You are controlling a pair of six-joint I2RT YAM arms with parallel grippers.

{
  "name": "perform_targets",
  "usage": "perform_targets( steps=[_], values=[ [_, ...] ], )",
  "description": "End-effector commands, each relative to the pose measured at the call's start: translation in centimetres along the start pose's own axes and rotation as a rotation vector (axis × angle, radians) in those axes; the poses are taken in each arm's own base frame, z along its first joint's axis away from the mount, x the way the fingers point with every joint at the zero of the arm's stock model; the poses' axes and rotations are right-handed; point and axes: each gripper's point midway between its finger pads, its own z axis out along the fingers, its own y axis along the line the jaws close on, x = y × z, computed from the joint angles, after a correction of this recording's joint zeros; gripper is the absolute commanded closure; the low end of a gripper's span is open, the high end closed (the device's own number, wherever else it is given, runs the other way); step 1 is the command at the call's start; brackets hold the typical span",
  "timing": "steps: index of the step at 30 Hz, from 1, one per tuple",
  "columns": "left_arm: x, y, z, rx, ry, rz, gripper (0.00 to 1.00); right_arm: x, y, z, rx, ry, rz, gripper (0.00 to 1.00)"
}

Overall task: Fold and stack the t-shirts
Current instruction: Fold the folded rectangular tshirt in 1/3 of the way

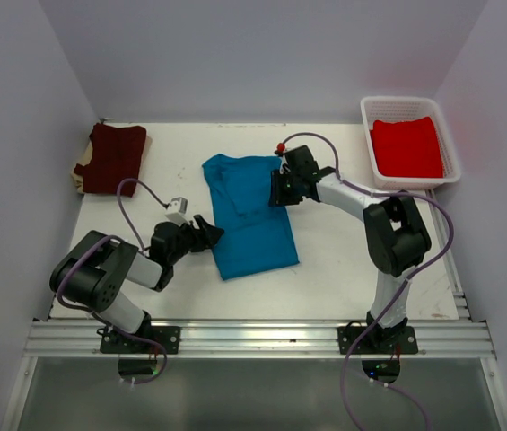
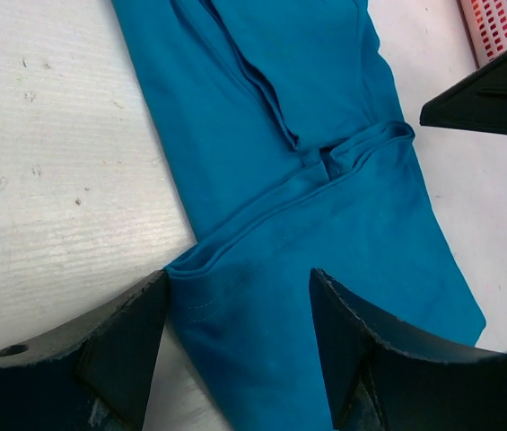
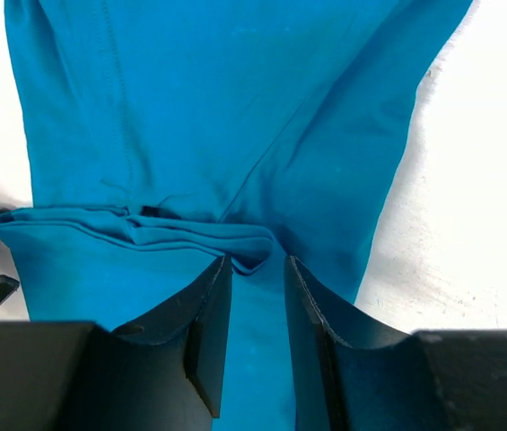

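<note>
**Both tools at the teal-blue t-shirt, one on each side**

The left arm lies low over the near left part of the counter (image 1: 343,260), with its elbow folded back close to its base. Its forearm points toward the middle. The left tool (image 1: 208,232) is at the left edge of the teal-blue t-shirt (image 1: 249,215). In the left wrist view its jaws stand wide apart, released, and the folded corner of the shirt lies between them without being pressed.

The right arm rises from its base, bends at the elbow and reaches far and to the left. The right tool (image 1: 275,187) is at the right edge of the same shirt, at its farther half. In the right wrist view the jaws are narrow and still open around a small raised fold of the teal cloth.

The teal-blue t-shirt lies partly folded in the middle of the counter. The dark maroon t-shirt (image 1: 109,157) lies folded at the far left corner. The bright red t-shirt (image 1: 406,148) lies inside a white mesh basket (image 1: 397,100) at the far right corner.

The counter is white and a little marked. A metal rail (image 1: 262,337) runs along its near edge, and pale walls (image 1: 262,54) close it on three sides.
</note>
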Motion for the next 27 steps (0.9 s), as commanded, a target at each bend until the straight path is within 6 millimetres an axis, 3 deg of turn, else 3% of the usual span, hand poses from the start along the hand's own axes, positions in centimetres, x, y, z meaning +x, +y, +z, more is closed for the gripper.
perform_targets(
  steps=[1, 12, 20, 21, 25, 27],
  values=[
    [-0.3, 0.1, 0.5, 0.012, -0.003, 0.016, 0.32, -1.4, -0.1, -0.2, 0.006, -0.026, -0.017, 0.66],
    [0.1, 0.1, 0.8, 0.028, 0.012, 0.005, 0.51, 0.1, -0.9, 1.4, 0.018, 0.014, -0.003, 0.66],
    [0.3, -0.1, 1.2, 0.048, 0.019, -0.004, 0.55, -0.2, -0.9, 2.0, 0.017, 0.016, -0.005, 0.68],
    [0.3, -0.2, 1.2, 0.053, 0.020, -0.004, 0.56, -0.2, -0.9, 2.1, 0.016, 0.017, -0.004, 0.70],
    [0.4, -0.4, 1.3, 0.067, 0.024, -0.004, 0.60, 0.0, -0.8, 2.3, 0.006, 0.025, -0.002, 0.94],
    [0.2, -0.8, 1.3, 0.084, 0.021, -0.001, 0.66, 0.0, -0.7, 2.1, 0.003, 0.023, -0.003, 1.00]
  ],
)
